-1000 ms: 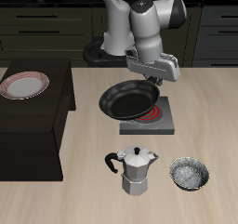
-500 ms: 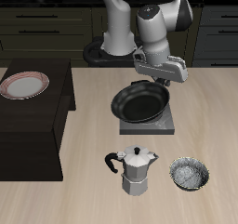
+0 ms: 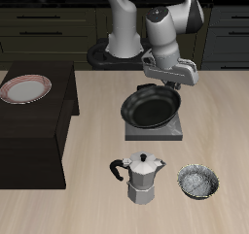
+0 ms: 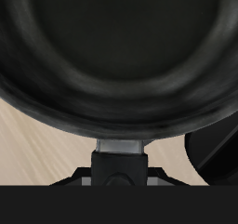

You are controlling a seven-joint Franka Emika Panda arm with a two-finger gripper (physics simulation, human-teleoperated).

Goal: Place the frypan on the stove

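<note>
Black round shallow frypan point(image 3: 149, 108) with a long straight handle sits over the flat square grey stove point(image 3: 171, 132), covering most of it, tilted slightly, whether it touches the stove can't be told. The two-finger gripper point(image 3: 172, 80) is clamped on the pan's handle at the back end, and in the wrist view the pan point(image 4: 116, 51) fills the frame above the light wooden table point(image 4: 37, 158). Nearer the table's front edge stand a silver moka pot point(image 3: 143, 180) and a small metallic bowl point(image 3: 198, 183); a red-rimmed white plate point(image 3: 25, 89) rests on a dark cabinet point(image 3: 49, 131) off to the side.
</note>
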